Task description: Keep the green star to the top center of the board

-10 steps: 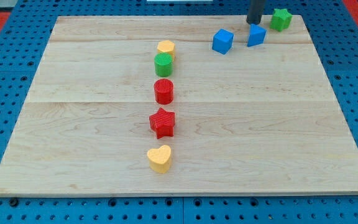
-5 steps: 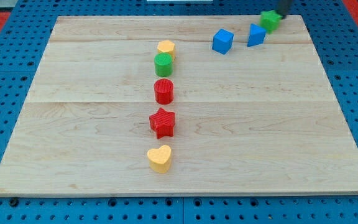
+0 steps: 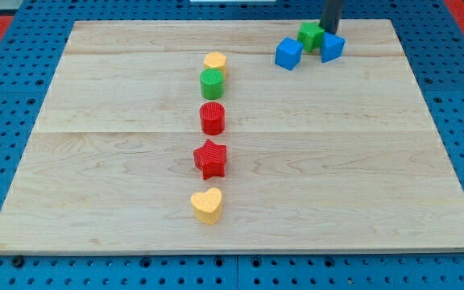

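My tip upright, just right of the green star

Board pale matt wood w/ grain; green star ridged plastic, matt.

Bright, even, diffuse light from above. Tabletop evenly lit, no glare. Short soft shadows under blocks. Focus sharp across frame; slight softness at rod, upper right. Mild perspective narrowing toward top.
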Available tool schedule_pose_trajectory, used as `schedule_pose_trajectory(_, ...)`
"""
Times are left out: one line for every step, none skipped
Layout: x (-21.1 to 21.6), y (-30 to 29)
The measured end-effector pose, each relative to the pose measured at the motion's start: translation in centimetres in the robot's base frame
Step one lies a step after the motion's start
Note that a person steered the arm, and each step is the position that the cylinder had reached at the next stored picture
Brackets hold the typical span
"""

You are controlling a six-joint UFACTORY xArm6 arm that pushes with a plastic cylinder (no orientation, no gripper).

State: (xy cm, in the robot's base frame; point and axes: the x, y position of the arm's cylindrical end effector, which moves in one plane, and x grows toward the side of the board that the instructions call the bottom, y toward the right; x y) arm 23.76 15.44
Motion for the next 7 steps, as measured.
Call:
schedule_pose_trajectory(1.0, -0.5)
schedule_pose_trajectory(1.0, -6.3)
schedule_pose_trajectory(0.1, -11.3)
schedule_pose_trajectory(-0.6, -12.8)
schedule_pose_trajectory(-1.2, -13.0)
schedule_pose_trajectory(-2.1, -14.0)
schedule_pose_trajectory(-1.5, -6.5)
